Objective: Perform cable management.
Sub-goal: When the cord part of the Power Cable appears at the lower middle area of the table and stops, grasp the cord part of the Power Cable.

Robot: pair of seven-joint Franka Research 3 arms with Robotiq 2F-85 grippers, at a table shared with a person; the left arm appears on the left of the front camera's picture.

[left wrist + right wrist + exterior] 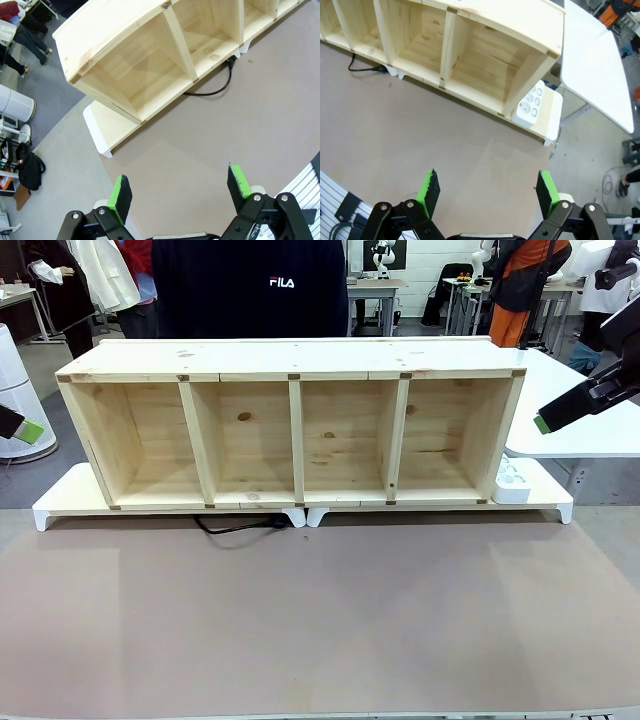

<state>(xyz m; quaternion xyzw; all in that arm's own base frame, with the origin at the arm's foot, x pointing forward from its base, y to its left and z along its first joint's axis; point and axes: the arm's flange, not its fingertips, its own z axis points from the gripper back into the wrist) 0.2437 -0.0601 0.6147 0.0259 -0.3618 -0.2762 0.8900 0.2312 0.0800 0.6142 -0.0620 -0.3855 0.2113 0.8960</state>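
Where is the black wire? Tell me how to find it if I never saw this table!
Find the long wooden shelf with four open boxes, sitting on white stands. Under its front edge, below the second box from the picture's left, a black cable loops onto the brown tabletop. It is thin, curvy and black, while the power strip at the shelf's right end is white and blocky.

The brown mat (320, 630) before the wooden shelf (296, 430) lies open but for the cable (240, 528) sticking out from under its white base (60, 502).
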